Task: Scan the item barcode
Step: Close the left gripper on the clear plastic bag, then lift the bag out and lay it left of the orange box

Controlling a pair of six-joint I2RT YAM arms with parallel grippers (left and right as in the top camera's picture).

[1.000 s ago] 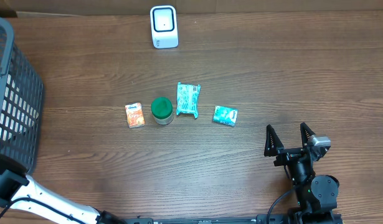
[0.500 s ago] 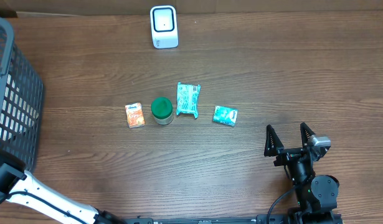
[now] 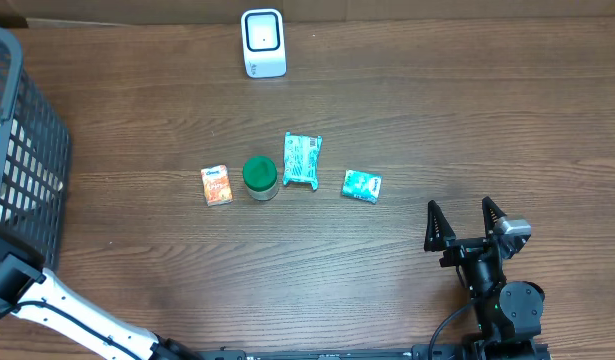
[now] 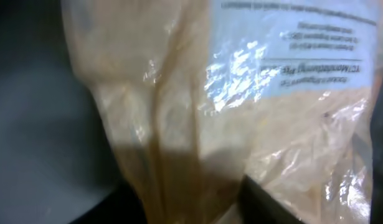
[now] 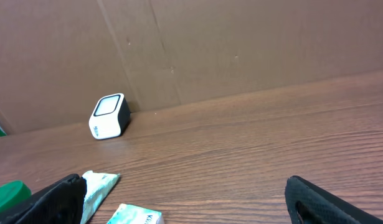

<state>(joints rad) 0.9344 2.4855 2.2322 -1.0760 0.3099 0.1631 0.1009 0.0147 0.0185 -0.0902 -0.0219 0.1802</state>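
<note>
Left gripper (image 4: 322, 186) against a crinkled clear plastic bag (image 4: 241, 106)
Possibly pinching it, I cannot tell; right gripper (image 3: 459, 206) stands wide.

Wooden table (image 3: 387, 110), overhead view. A white barcode scanner (image 3: 263, 43) stands at the far edge. A mid-table row, left to right: orange packet (image 3: 217, 185), green-lidded jar (image 3: 259, 177), teal pouch (image 3: 302, 160), small teal packet (image 3: 362, 186). A dark mesh basket (image 3: 27, 150) sits at the left edge.
</note>
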